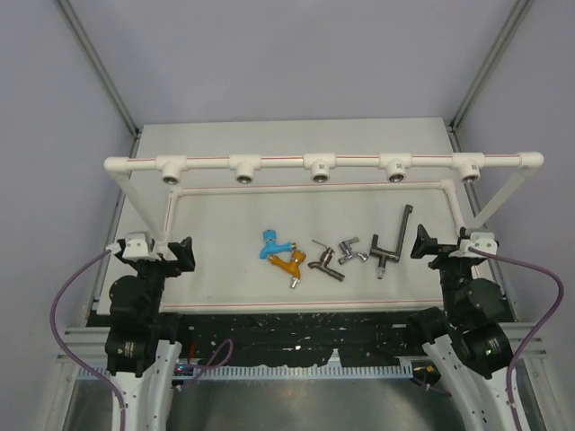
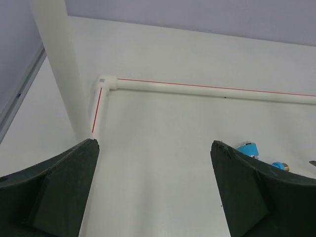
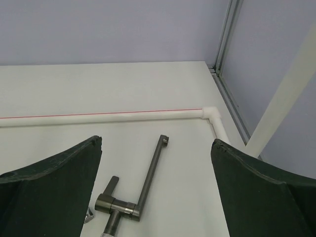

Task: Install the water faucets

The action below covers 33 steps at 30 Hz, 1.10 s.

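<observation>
The water faucets lie in a row on the white table inside the pipe frame. From left to right they are a blue one, an orange one, a dark metal one, a shiny chrome one and a larger dark-grey one with a long straight arm. My left gripper stands open left of the row, and the blue faucet peeks past its right finger. My right gripper stands open just right of the long-arm faucet, which shows between its fingers.
A white pipe frame spans the far side, its raised bar carrying several round metal-lined sockets. Its low pipe runs round the table, and slanted legs stand at both ends. Metal posts and grey walls enclose the table.
</observation>
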{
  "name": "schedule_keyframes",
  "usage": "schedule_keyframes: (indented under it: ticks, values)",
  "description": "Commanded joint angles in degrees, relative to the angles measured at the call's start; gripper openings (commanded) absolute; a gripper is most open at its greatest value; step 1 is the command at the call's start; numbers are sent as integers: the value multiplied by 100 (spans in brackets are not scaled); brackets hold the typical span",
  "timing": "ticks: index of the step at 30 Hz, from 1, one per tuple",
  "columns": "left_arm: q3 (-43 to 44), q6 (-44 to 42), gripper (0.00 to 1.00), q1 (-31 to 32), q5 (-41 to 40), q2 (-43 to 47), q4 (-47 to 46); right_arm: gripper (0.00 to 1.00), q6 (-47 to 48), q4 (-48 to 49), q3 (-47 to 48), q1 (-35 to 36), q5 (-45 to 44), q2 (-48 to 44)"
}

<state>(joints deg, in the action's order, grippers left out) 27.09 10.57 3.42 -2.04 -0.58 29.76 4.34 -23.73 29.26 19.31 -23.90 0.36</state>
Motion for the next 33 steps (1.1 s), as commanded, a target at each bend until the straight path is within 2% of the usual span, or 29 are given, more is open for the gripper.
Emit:
schedule_keyframes:
  ticks: [1, 6, 12, 18, 21, 24, 27, 30, 33]
  values:
    - [472, 278, 100, 18, -6, 1306, 276, 95, -301, -105, 396, 38, 8, -907]
    - [850, 445, 100, 18, 108, 955, 837, 95, -1197, -518, 818, 46, 288, -345]
    - [1140, 930, 100, 18, -218, 612, 1330, 95, -1646, -914, 1240, 29, 1026, 271]
    - [1211, 1227, 100, 18, -51, 261, 1577, 95, -1989, -1441, 1293, 38, 1483, 886]
    - [1228, 1307, 100, 18, 378, -98, 1603, 95, -2208, -1477, 1240, 38, 1871, 1167]
    - [1167, 1579, 100, 18, 695, -416, 1630, 95, -2814, -1862, 1205, 46, 1565, 1562]
    - [1009, 1781, 100, 27, 1161, -723, 1577, 95, -3087, -2013, 1109, 29, 1660, 2098]
    - [798, 1835, 99, 27, 1417, -943, 1472, 95, -3535, -1926, 829, 29, 1450, 2581]
    - [631, 1826, 100, 18, 1374, -1006, 1436, 95, -3536, -1732, 670, 29, 1432, 2872]
